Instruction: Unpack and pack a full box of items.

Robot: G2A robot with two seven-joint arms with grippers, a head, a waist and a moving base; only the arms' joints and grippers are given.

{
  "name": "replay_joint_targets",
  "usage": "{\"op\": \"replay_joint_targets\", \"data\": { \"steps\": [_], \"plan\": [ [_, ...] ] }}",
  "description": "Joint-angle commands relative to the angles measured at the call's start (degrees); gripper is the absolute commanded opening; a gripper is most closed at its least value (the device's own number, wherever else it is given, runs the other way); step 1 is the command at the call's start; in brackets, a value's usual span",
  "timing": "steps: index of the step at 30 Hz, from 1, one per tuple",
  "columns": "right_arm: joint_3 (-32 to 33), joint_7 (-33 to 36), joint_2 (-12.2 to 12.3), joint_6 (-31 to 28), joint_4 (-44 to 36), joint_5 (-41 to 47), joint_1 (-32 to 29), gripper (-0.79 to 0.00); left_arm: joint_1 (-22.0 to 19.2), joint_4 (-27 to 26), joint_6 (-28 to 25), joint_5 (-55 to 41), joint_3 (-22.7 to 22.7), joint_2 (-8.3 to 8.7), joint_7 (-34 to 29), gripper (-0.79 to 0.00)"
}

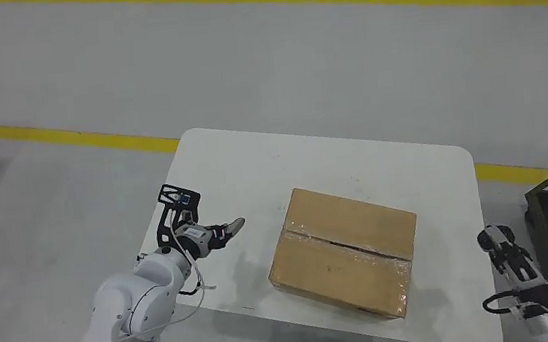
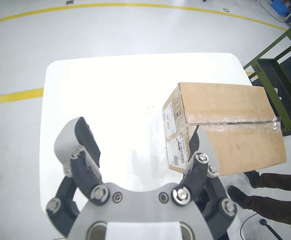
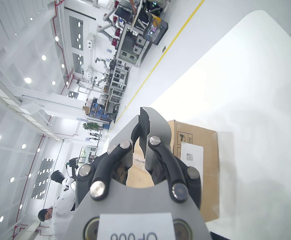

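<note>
My left gripper (image 2: 139,129) hovering spread wide above the white bench (image 2: 113,91), taped cardboard box (image 2: 227,118) sitting closed on it to the right, my right gripper (image 3: 142,120) hanging pressed together by the bench's right edge.

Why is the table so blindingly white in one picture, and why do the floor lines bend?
Left wrist view: glare washes out the table, and the wide lens bows the yellow floor line. Top view: even light, lines nearly straight. Right wrist view: soft grey shadows on the table beside the box.
</note>
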Motion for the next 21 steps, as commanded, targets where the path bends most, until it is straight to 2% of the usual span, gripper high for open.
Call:
{"op": "replay_joint_targets", "data": {
  "steps": [1, 4, 8, 11, 16, 18, 21],
  "plan": [
    [0.8, -1.4, -0.3, -1.3, 0.4, 1.3, -0.9, -0.785, 0.3, 0.2, 2.2, 1.4, -0.6, -0.02, 2.2, 0.000],
    [2.9, -0.7, -0.7, -3.2, 0.7, 2.7, -1.9, -0.785, 0.7, -0.2, 7.6, 3.4, -1.7, -0.24, 7.1, 0.000],
    [5.3, 1.6, -1.1, -4.8, 1.1, 3.9, -3.1, -0.785, 1.6, -1.8, 10.9, 5.2, -3.0, -0.43, 14.6, 0.000],
    [7.1, 3.1, -1.3, -5.2, 0.8, 4.2, -3.5, -0.785, 3.3, -3.4, 11.1, 8.7, -3.1, -0.44, 20.5, 0.000],
    [8.3, 4.8, -1.8, -4.9, 0.4, 4.1, -3.1, -0.785, 6.8, -5.9, 9.1, 19.9, -1.7, -0.20, 30.4, 0.000],
    [8.3, 5.6, -1.9, -4.6, 0.4, 3.6, -2.7, -0.785, 8.4, -6.5, 6.8, 19.9, -0.9, -0.17, 31.5, 0.000],
    [8.0, 6.8, -2.1, -4.3, 0.3, 2.8, -2.0, -0.785, 9.7, -7.2, 6.8, 20.7, -1.4, -0.15, 31.8, 0.000]
  ]
}}
